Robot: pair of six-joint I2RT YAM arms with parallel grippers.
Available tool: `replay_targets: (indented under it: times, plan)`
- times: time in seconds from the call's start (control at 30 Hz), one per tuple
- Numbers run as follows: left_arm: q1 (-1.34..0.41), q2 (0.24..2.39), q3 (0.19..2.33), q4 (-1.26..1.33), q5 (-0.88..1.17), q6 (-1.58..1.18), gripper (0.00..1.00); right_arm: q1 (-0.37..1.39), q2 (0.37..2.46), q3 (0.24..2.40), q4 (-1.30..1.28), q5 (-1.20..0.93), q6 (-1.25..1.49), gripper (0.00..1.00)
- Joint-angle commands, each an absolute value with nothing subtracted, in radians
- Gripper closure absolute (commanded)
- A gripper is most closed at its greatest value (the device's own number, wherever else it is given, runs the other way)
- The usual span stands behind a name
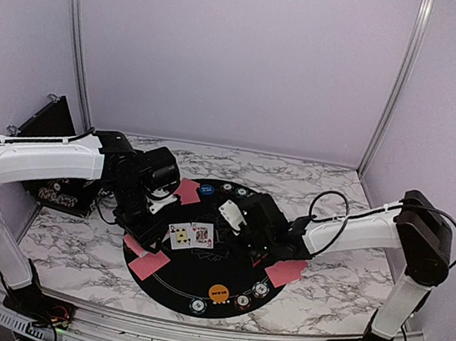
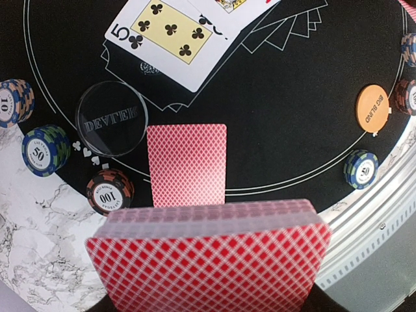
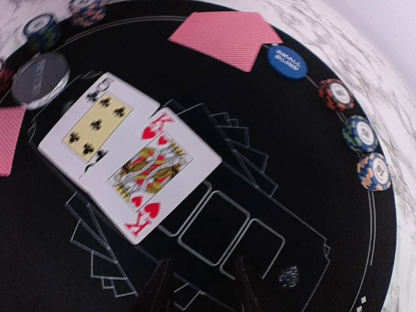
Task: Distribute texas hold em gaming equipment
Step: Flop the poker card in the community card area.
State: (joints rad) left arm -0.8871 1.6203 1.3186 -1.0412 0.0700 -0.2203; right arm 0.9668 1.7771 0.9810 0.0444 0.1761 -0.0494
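Right gripper [image 3: 200, 286]: fingers partly apart, empty, over mat [image 3: 312, 195] centre. Left wrist and top external views show card deck [image 2: 208, 260] clamped in left gripper [image 1: 149, 232].

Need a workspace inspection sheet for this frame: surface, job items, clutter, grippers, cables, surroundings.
Surface: marble table with round black mat on it.
Job's things: five of clubs and king of hearts face up, overlapping; face-down cards at mat's edge; orange disc, blue disc, clear dealer disc, chip stacks.
Clutter: black case at far left.
Grippers: left gripper shut on deck; right gripper open, empty.
Cables: black cable loop above right arm.
Surroundings: plain walls, metal frame posts.
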Motion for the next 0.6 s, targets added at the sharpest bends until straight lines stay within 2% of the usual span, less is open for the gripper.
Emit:
replay_targets:
  times: [0.0,0.17,0.33,0.57]
  plan:
    - [-0.881,1.596,1.321,-1.046,0.068,-0.216,0.42,0.932,1.828,1.113,-0.112,0.173,0.13,0.71]
    - [-0.882,1.597,1.324,-1.046,0.069,-0.215,0.42,0.91,1.91,1.172,-0.126,0.099,0.207,0.79]
    - [-0.882,1.593,1.32,-1.047,0.066,-0.216,0.42,0.874,1.977,1.213,-0.113,0.037,0.278,0.92]
    - [-0.881,1.591,1.321,-1.048,0.064,-0.215,0.42,0.871,2.057,1.276,-0.118,0.043,0.298,0.96]
